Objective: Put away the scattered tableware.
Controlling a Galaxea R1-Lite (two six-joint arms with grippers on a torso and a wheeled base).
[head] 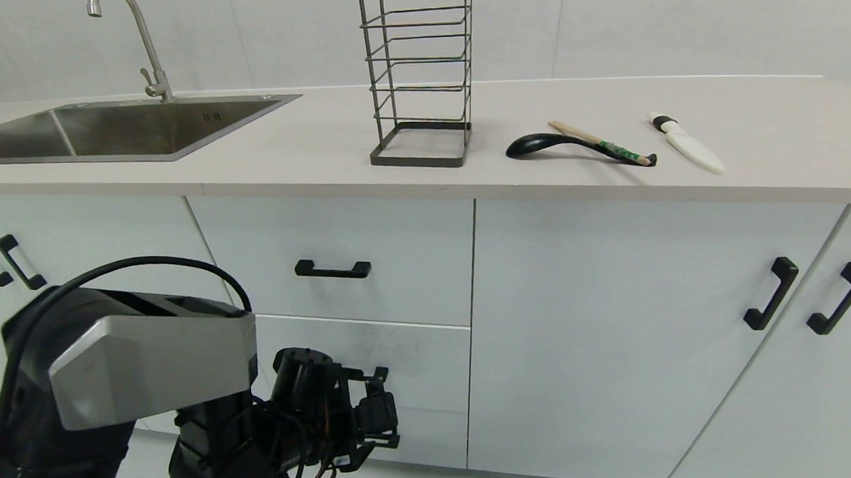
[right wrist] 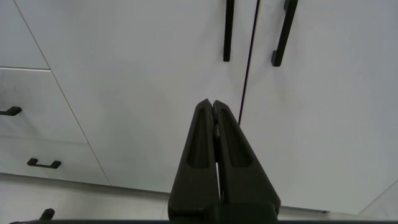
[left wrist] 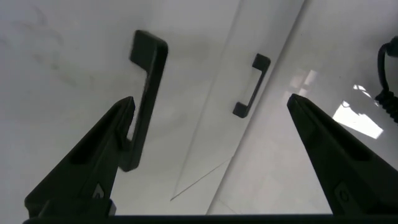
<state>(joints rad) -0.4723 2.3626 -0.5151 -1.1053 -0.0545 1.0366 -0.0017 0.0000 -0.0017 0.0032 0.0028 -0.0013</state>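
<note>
Nothing is stowed yet: the ladle (head: 531, 147), stick (head: 593, 139) and knife (head: 686, 143) lie on the desk (head: 250, 167), right of the rack (head: 415, 161). The left claw (left wrist: 210, 102) hangs spread apart near the drawers (head: 396, 233); the right claw (right wrist: 213, 107) is pressed together.

Pale countertop (head: 285, 159) is holding a sunken sink (head: 140, 126) at left & a dark wire rack (head: 415, 160) standing upright mid-counter. Right of rack, black ladle (head: 536, 145), wooden stick (head: 593, 140) touching its handle, & white knife (head: 691, 145) are lying near each other.
</note>
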